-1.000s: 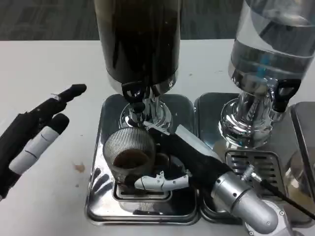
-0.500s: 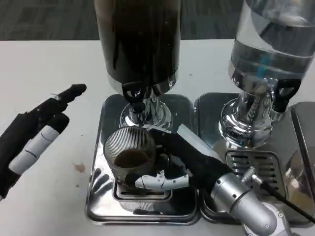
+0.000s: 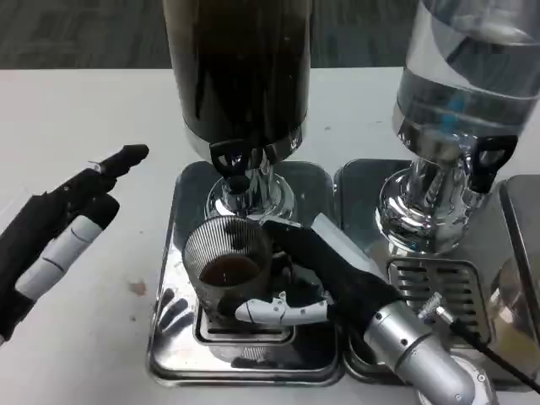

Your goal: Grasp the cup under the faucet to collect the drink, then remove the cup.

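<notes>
Holding: the right hand (image 3: 291, 283) wraps the ribbed cup (image 3: 228, 261) on the steel drip tray (image 3: 173, 253), with dark fingers behind its right wall and a white finger (image 3: 278, 310) curled across its front base.
Cup place: it stands upright just below and a little in front of the black faucet (image 3: 229, 160) of the dark drink dispenser (image 3: 239, 67); brown drink already lies in its bottom.
Key relation: the cup sits to the left of the right palm, its long axis vertical, and the faucet is directly above its far rim, so a way out probably runs toward the robot or sideways, not upward.
Nearer hand: the right one, already in contact; the left hand (image 3: 59, 228) is well apart, over the white table (image 3: 84, 118) to the left of the tray.
Left fingers: spread and extended, holding nothing.
Right fingers: closed around the cup; how firmly they press I cannot tell.
Stage, by my reading: collecting seems underway or done, with removal not yet begun.
Risk: tilting the cup during withdrawal would likely spill the drink onto the tray.
Neighbour: a clear water dispenser (image 3: 460, 84) with its own black tap (image 3: 489, 156) stands on a second tray (image 3: 359, 181) to the right, beside the right forearm (image 3: 413, 354).
</notes>
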